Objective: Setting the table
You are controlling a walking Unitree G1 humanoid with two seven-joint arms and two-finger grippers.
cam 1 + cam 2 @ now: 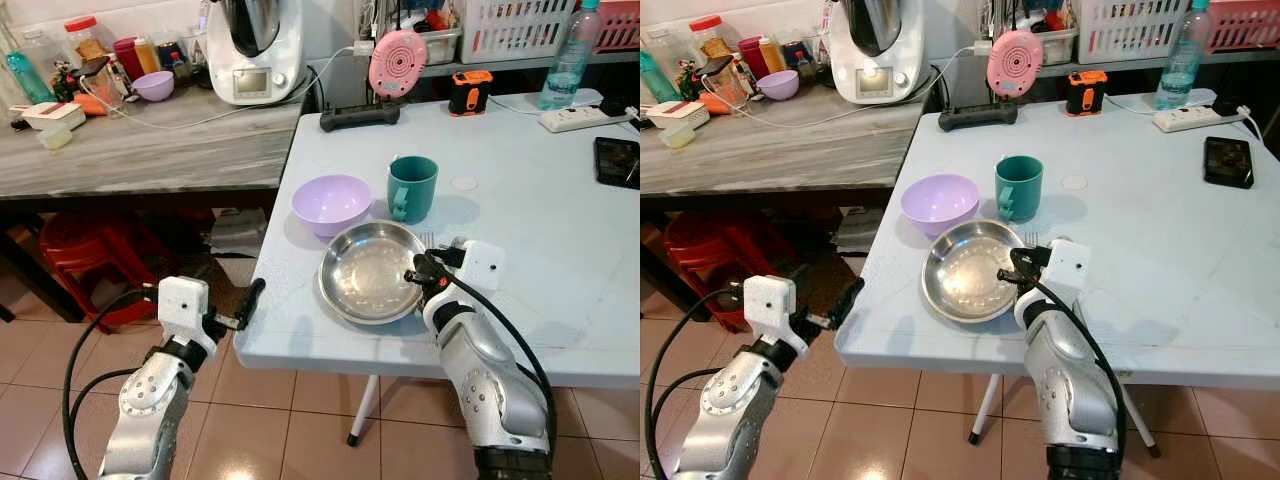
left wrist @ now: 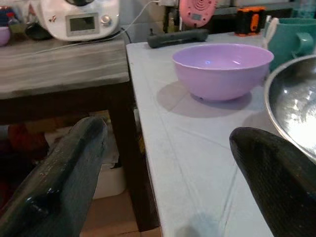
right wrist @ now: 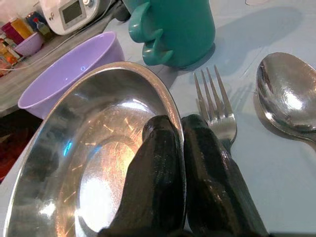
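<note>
A steel plate (image 1: 365, 272) lies near the front edge of the pale blue table (image 1: 545, 260). My right gripper (image 1: 418, 272) is shut on the plate's right rim, one finger inside the rim and one outside. A fork (image 3: 212, 106) and a spoon (image 3: 289, 96) lie just right of the plate. Behind the plate stand a purple bowl (image 1: 331, 203) and a teal mug (image 1: 412, 187). My left gripper (image 1: 245, 305) is open beside the table's front left corner, with nothing between its fingers (image 2: 74, 163).
A wooden counter (image 1: 130, 150) with a kitchen appliance (image 1: 255, 50) adjoins the table's left side, with a red stool (image 1: 85, 245) beneath. A phone (image 1: 617, 160), power strip (image 1: 585, 118), water bottle (image 1: 567, 60) and orange device (image 1: 469, 90) sit at the table's far side.
</note>
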